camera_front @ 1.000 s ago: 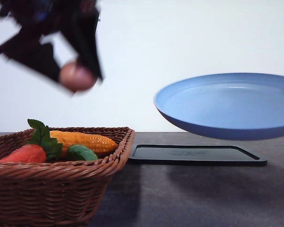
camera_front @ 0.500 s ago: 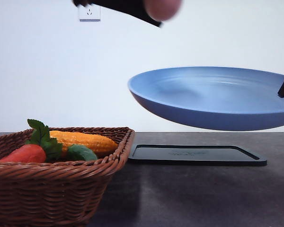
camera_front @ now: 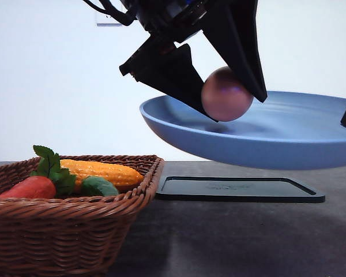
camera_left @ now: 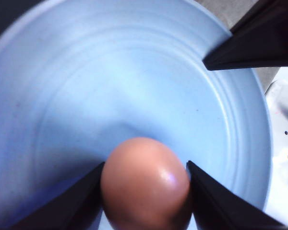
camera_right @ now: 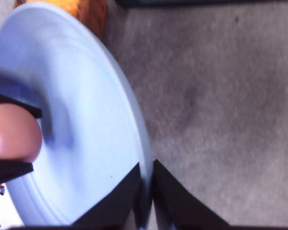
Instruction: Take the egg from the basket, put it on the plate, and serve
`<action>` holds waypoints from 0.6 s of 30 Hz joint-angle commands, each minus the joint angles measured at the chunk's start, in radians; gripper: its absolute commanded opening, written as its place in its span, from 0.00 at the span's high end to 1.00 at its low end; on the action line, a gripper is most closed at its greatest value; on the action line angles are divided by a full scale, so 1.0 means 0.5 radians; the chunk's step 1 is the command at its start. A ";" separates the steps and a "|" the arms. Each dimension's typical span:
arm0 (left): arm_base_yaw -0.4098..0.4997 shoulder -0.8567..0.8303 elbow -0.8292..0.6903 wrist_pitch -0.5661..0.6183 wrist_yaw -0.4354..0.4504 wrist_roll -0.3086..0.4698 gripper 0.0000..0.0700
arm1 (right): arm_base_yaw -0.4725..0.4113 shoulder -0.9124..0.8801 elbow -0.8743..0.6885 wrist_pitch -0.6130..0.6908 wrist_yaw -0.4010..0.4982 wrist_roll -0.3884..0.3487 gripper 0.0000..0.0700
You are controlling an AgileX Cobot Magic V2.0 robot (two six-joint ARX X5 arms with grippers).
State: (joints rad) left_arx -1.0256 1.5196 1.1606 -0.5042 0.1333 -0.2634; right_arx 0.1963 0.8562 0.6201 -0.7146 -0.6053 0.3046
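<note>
Your left gripper (camera_front: 228,95) pinches the egg (camera_front: 226,94) over the blue plate (camera_front: 288,144); your right gripper (camera_right: 145,191) clamps the rim. The egg looks smooth and probably fragile, so hold its sides gently.

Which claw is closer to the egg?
Left. The left claw is clamped around the egg over the plate; the right claw pinches the plate's rim.

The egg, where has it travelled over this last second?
The left hand carried the egg from above the basket across to the plate, which the right hand shifted toward it. The egg remains gripped. Basket and black tray unchanged.
</note>
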 commanded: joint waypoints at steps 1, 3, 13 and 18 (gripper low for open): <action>-0.027 0.025 0.026 0.005 0.002 0.031 0.69 | 0.011 0.011 0.021 0.015 -0.039 0.021 1.00; -0.027 0.025 0.026 0.004 0.002 0.034 0.69 | 0.011 0.011 0.021 0.015 -0.065 0.021 1.00; -0.027 0.036 0.026 0.006 0.002 0.054 0.60 | 0.011 0.011 0.021 0.007 -0.071 0.021 1.00; -0.027 0.035 0.026 0.006 0.002 0.053 0.36 | 0.011 0.011 0.021 -0.005 -0.073 0.030 1.00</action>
State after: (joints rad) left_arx -1.0260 1.5196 1.1606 -0.5074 0.1333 -0.2497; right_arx 0.1963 0.8562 0.6201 -0.7242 -0.6269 0.3065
